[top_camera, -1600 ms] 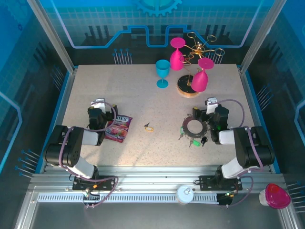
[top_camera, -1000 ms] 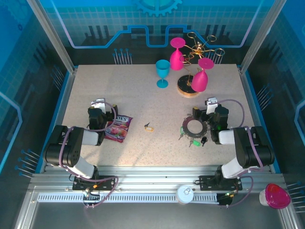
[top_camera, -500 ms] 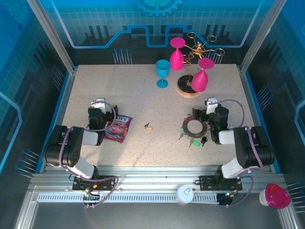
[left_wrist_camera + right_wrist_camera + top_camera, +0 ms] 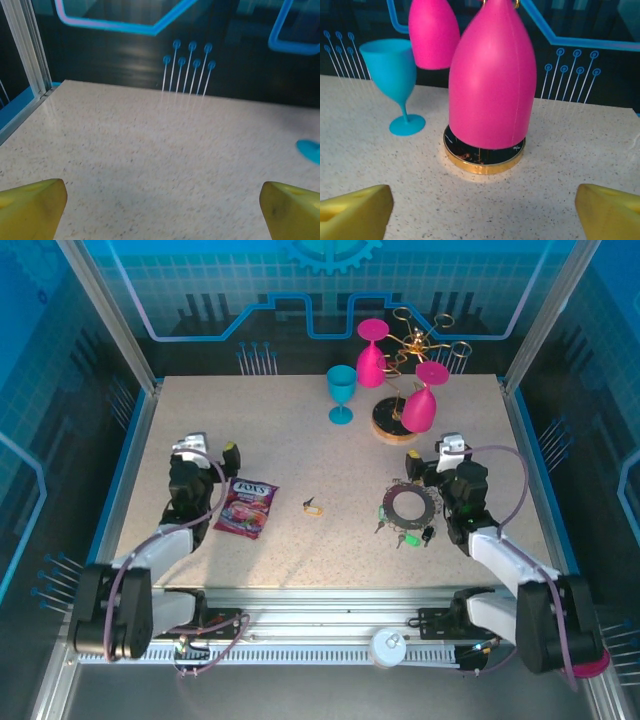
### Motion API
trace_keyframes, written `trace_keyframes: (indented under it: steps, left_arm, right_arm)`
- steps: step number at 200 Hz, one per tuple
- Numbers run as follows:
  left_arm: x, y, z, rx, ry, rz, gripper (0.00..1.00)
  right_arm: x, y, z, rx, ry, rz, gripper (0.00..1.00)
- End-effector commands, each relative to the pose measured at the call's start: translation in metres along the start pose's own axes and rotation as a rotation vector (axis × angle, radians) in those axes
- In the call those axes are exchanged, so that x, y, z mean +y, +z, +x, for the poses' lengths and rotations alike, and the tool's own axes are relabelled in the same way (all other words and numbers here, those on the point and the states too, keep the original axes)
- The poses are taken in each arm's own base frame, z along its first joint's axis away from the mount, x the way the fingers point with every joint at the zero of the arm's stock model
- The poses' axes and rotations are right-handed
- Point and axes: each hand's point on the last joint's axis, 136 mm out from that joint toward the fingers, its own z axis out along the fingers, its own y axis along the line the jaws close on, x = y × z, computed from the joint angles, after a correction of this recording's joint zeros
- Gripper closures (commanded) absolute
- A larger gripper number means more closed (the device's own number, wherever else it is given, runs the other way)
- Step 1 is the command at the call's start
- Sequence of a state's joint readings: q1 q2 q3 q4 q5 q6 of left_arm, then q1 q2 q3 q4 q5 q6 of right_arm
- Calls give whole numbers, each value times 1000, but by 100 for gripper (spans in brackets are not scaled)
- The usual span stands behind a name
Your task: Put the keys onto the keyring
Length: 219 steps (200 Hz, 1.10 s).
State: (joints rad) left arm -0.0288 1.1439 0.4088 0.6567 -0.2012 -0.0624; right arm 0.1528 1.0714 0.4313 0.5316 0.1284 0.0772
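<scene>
The dark grey keyring lies flat on the table at the right. Small keys with a green tag and a black tag lie at its near rim. A key with a yellow-orange tag lies alone mid-table. My right gripper hovers just beyond the ring, open, its yellow fingertips wide apart with nothing between them. My left gripper is at the far left, open and empty, with bare table between its fingertips.
A candy packet lies beside the left arm. A gold glass rack on a round base holds pink glasses just beyond my right gripper. A blue goblet stands to its left.
Both arms have lifted their grippers. The left gripper rose beside the packet. The right gripper moved slightly beyond the ring. The keys and ring have not moved.
</scene>
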Motion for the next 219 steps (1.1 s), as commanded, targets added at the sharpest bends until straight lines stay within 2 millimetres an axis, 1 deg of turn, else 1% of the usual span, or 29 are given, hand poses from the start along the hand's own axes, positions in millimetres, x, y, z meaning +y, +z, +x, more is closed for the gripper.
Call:
trace_keyframes:
  steps: [1, 24, 30, 39, 56, 74, 90, 101, 116, 122, 141, 147, 166, 184, 194, 219]
  left_arm:
    - [-10, -10, -1, 75, -97, 57, 1]
    - [-23, -23, 3, 157, -188, 120, 1]
    - [-29, -26, 5, 180, -209, 152, 1]
    - [-38, -30, 9, 212, -254, 191, 1]
    - [-56, -39, 16, 265, -316, 256, 1]
    - [-81, -49, 30, 331, -324, 312, 1]
    - [-104, -60, 46, 398, -300, 348, 1]
    - [-114, -68, 55, 443, -301, 343, 1]
    - [-133, -79, 70, 501, -339, 377, 1]
    - [-141, -83, 74, 520, -352, 392, 1]
    - [-161, -97, 88, 564, -362, 404, 1]
    - [-167, -99, 91, 569, -367, 404, 1]
    - [-188, -107, 103, 599, -374, 425, 1]
    - [-209, -111, 113, 636, -365, 451, 2]
    - [-217, -110, 118, 660, -358, 453, 1]
    - [-240, -105, 124, 703, -344, 478, 1]
  right_arm:
    - [0, -17, 33, 212, 199, 52, 14]
    - [9, -36, 49, 368, 343, 47, 29]
    - [11, -41, 52, 406, 377, 51, 34]
    - [14, -48, 58, 466, 418, 53, 37]
    - [26, -60, 68, 575, 453, 19, 47]
    - [42, -71, 80, 681, 448, -33, 52]
    - [53, -81, 91, 776, 405, -50, 52]
    - [59, -88, 97, 830, 360, -42, 52]
    - [61, -96, 105, 887, 308, 7, 51]
    - [62, -99, 108, 905, 292, 21, 55]
    - [65, -111, 118, 962, 266, 54, 58]
    - [65, -114, 122, 975, 260, 63, 63]
    - [61, -123, 133, 1023, 236, 108, 66]
    - [49, -126, 139, 1040, 199, 176, 69]
    - [44, -125, 140, 1041, 182, 205, 71]
    - [44, -117, 144, 1051, 173, 219, 73]
